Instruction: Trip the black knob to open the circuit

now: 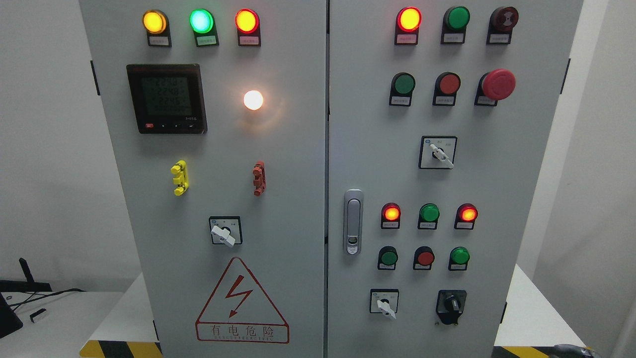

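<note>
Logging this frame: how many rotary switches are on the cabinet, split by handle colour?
White-handled rotary switches: 3
Black knob: 1
Total: 4

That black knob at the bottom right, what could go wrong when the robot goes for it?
Only the tip of a hand is in view so far. The black knob sits close to a white selector switch, so a drifting reach could turn that instead. The green lamp just above could also get bumped by the fingers.
</note>
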### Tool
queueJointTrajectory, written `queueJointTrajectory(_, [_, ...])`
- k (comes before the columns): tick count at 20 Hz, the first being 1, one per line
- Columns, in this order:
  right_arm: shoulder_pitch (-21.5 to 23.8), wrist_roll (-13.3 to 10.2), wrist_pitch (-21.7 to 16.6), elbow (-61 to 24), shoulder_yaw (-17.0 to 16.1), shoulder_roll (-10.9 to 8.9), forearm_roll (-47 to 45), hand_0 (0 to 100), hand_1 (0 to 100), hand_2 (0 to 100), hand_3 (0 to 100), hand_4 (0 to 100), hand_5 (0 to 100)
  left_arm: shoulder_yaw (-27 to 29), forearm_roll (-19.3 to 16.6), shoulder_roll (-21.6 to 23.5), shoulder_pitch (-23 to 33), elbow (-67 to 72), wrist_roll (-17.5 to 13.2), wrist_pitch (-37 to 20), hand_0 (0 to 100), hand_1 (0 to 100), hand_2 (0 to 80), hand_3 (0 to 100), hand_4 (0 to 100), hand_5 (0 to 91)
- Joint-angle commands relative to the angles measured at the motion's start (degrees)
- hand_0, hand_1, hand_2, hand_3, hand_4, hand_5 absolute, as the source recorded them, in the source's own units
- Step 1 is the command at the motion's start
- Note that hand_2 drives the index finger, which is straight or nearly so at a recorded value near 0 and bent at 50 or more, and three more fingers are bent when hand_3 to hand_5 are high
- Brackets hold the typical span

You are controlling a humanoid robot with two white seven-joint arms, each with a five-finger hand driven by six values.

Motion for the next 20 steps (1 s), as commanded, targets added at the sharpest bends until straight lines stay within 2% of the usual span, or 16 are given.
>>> queueJointTrajectory(1, [-0.7,-0.4,0.0,0.4,3.8,0.17,1.2,19,72,49,100,100,96,0.0,-1.8,0.0,0.0,0.0,0.0,0.0,12,39,0.0,0,0,0.0])
queueJointTrajectory(6, [-1.0,-0.4,0.1,0.4,4.7,0.25,1.2,21,72,49,100,100,96,0.0,-1.8,0.0,0.0,0.0,0.0,0.0,12,39,0.0,0,0,0.0])
queueJointTrajectory(9, [-1.6,-0.4,0.1,0.4,5.3,1.05,1.3,23,72,47,100,100,96,0.0,-1.8,0.0,0.0,0.0,0.0,0.0,12,39,0.0,0,0,0.0])
queueJointTrajectory(14, [-3.3,-0.3,0.1,1.5,7.1,1.22,3.1,30,72,39,100,100,96,0.0,-1.8,-0.1,0.0,0.0,0.0,0.0,12,39,0.0,0,0,0.0])
queueJointTrajectory(20, [-4.5,-0.4,0.1,2.5,8.1,1.31,3.2,35,75,35,100,100,95,0.0,-1.8,-0.1,0.0,0.0,0.0,0.0,12,39,0.0,0,0,0.0])
